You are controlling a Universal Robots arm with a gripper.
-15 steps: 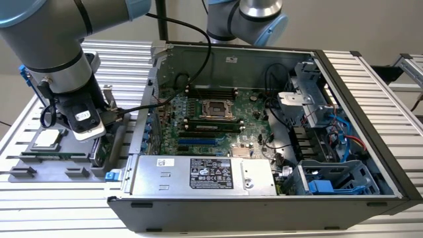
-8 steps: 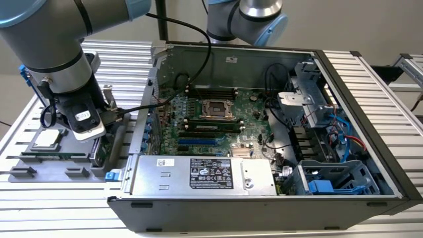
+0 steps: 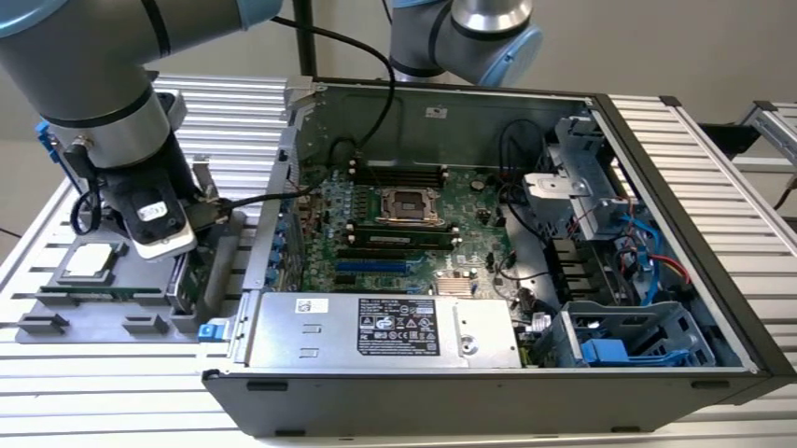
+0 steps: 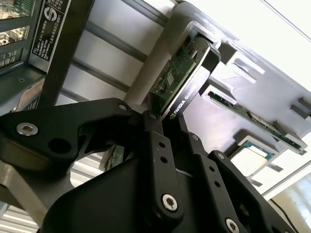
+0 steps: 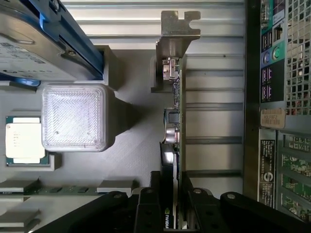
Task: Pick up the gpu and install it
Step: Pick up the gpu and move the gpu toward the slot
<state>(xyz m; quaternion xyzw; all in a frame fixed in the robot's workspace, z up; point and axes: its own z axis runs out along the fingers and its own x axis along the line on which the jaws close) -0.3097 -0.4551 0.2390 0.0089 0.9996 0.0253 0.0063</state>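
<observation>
Green board and black shroud of the gpu point(image 5: 173, 111) stand on edge in a slot of the grey holder point(image 5: 131, 145). The holder lies on the ribbed worktop point(image 3: 112, 392) near its edge on the exterior view's left, just beside the open computer case point(image 3: 498, 401). The card's silver bracket point(image 5: 180, 24) is at one end, clear of the gripper point(image 5: 171, 194). In both wrist views the jaws straddle the middle of the card, one finger on the shroud face and the other on the board face. They look pressed shut on it, and no gap shows on either side. The card has not yet left its slot.

The step in hand appears to be the pick-up. Judged from the grasp, the hold is near the middle, though the bracket end overhangs and may sag or twist. A firm, square clamp matters, as does a pull straight along the slot walls so the lower edge does not bind. The bracket sits in its own notch of the holder and could catch if the card tilts. The processor chip point(image 5: 22, 141), the hard drive point(image 5: 29, 43) with blue rails and a pale printed block point(image 5: 73, 116) lie to the shroud side, apart from the card. They should be no obstacle if the card is kept upright.
</observation>
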